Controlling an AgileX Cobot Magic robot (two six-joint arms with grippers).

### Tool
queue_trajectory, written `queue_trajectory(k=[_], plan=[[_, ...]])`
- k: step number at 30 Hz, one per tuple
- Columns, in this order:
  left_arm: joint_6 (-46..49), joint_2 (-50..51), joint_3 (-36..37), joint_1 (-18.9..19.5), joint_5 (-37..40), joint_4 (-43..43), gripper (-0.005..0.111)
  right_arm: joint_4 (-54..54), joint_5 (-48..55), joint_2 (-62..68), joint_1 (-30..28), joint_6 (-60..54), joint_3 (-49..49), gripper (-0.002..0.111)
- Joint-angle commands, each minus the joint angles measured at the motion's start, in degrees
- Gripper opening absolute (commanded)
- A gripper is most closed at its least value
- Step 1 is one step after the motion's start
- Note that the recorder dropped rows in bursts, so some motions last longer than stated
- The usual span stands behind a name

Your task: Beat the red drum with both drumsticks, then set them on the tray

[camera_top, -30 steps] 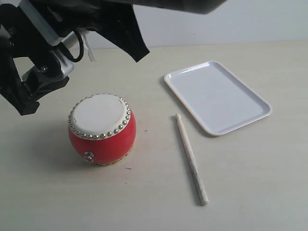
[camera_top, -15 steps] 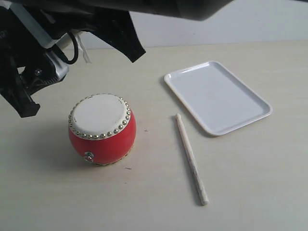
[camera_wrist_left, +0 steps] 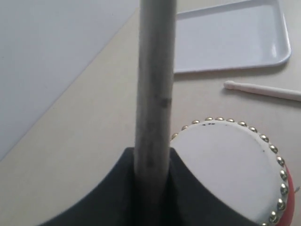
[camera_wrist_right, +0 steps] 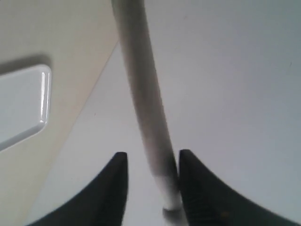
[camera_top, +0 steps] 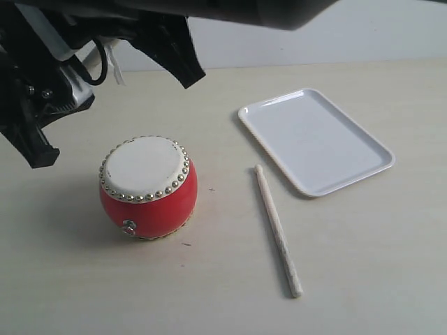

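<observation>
The red drum (camera_top: pixel 147 187) stands upright on the table, left of centre. One drumstick (camera_top: pixel 278 230) lies flat between the drum and the white tray (camera_top: pixel 314 139). In the left wrist view my left gripper (camera_wrist_left: pixel 153 153) is shut on a second drumstick (camera_wrist_left: pixel 155 70), held above the drum's skin (camera_wrist_left: pixel 230 174). In the right wrist view my right gripper (camera_wrist_right: pixel 153 157) is open around a drumstick (camera_wrist_right: pixel 141 84). That stick leans on one finger and leaves a gap to the other. Both arms (camera_top: pixel 70 63) crowd the upper left of the exterior view, where only my left gripper can be made out.
The tray is bare, and its corner shows in the right wrist view (camera_wrist_right: pixel 23 103). A pale wall runs behind the table's far edge. The lying drumstick (camera_wrist_left: pixel 263 89) and the tray (camera_wrist_left: pixel 225 42) also show in the left wrist view.
The arm parts at the upper left have shifted slightly. The drum, the tray and the lying drumstick have not moved.
</observation>
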Motion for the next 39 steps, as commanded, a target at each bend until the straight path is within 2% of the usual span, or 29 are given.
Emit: queue_trajectory(k=[1, 3, 5, 8, 12, 16, 22, 26, 29, 31, 33, 39], plan=[[-6.80, 0.02, -1.29, -0.04, 10.11, -2.87, 0.000, -3.74, 0.17, -1.24, 0.00, 7.32, 0.15, 0.069], [-11.51, 0.02, -1.43, 0.41, 17.41, -2.87, 0.000, -4.17, 0.17, -3.33, -0.79, 11.67, 0.15, 0.066], [-14.07, 0.02, -1.43, 1.34, 19.94, -2.87, 0.000, -2.59, 0.17, -5.52, -1.98, 16.40, 0.15, 0.061], [-16.19, 0.02, -1.62, 3.17, 18.87, -3.00, 0.000, 6.56, 0.17, -10.47, -4.73, 22.39, 0.15, 0.055], [-22.61, 0.02, -2.14, 4.66, 17.00, -3.01, 0.000, 26.84, 0.17, -17.07, -12.48, 24.03, 0.52, 0.054], [-26.92, 0.02, -2.35, 5.13, 14.03, -2.92, 0.000, 36.29, 0.17, -20.76, -19.67, 33.07, 2.11, 0.054], [-32.19, -1.03, -2.35, 5.13, 13.69, 0.41, 0.000, 41.96, 0.17, -21.93, -23.77, 50.46, 7.42, 0.054], [-34.56, -3.36, -2.10, 5.13, 12.11, 0.41, 0.000, 43.89, 0.17, -21.73, -23.92, 55.44, 15.00, 0.054], [-34.71, -5.18, -1.74, 5.13, 9.07, 0.41, 0.000, 40.43, 0.17, -21.73, -23.92, 59.91, 22.09, 0.054], [-34.71, -6.01, -1.74, 5.13, 8.63, 0.41, 0.000, 36.29, -0.75, -21.46, -25.20, 67.13, 26.51, 0.054], [-34.71, -6.74, -1.48, 5.13, 8.45, 0.41, 0.000, 39.52, -2.89, -20.59, -27.98, 66.81, 28.72, 0.054], [-34.60, -7.68, -0.72, 5.13, 8.72, 0.41, 0.000, 49.90, -3.87, -15.79, -40.23, 54.51, 29.18, 0.054]])
